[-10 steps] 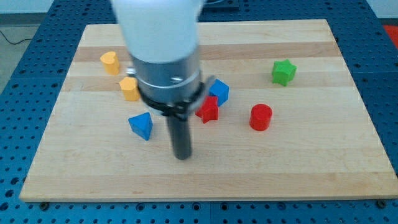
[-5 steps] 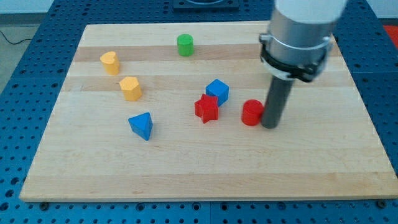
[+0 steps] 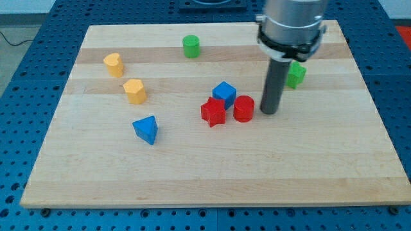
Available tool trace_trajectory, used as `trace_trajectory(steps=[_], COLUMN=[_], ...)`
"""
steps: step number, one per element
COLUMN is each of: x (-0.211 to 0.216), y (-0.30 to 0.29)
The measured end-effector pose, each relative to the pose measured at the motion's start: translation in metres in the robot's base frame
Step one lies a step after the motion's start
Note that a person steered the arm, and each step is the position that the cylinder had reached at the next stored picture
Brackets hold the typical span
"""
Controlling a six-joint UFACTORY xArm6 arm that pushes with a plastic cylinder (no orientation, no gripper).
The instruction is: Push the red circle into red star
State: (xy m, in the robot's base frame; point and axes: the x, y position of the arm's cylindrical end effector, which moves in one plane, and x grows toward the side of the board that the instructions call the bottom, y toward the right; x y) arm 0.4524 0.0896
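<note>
The red circle [image 3: 244,108] stands near the board's middle, touching or nearly touching the red star [image 3: 213,111] on its left. My tip [image 3: 269,112] rests on the board just to the right of the red circle, a small gap between them. A blue cube [image 3: 224,94] sits right behind the red star and the red circle.
A green star [image 3: 295,74] is partly hidden behind the rod at the right. A green cylinder [image 3: 191,46] stands at the top. Two yellow blocks [image 3: 113,64] [image 3: 135,91] and a blue triangular block [image 3: 146,129] lie at the left of the wooden board [image 3: 205,179].
My tip swept from the board's lower middle over to the right of the red circle, then pushed it left. The red circle slid left until it reached the red star.
</note>
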Motion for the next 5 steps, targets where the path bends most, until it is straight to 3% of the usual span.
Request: trace_trajectory(steps=[2, 4, 5], x=[-0.001, -0.011, -0.048], y=[-0.013, 0.153, 0.198])
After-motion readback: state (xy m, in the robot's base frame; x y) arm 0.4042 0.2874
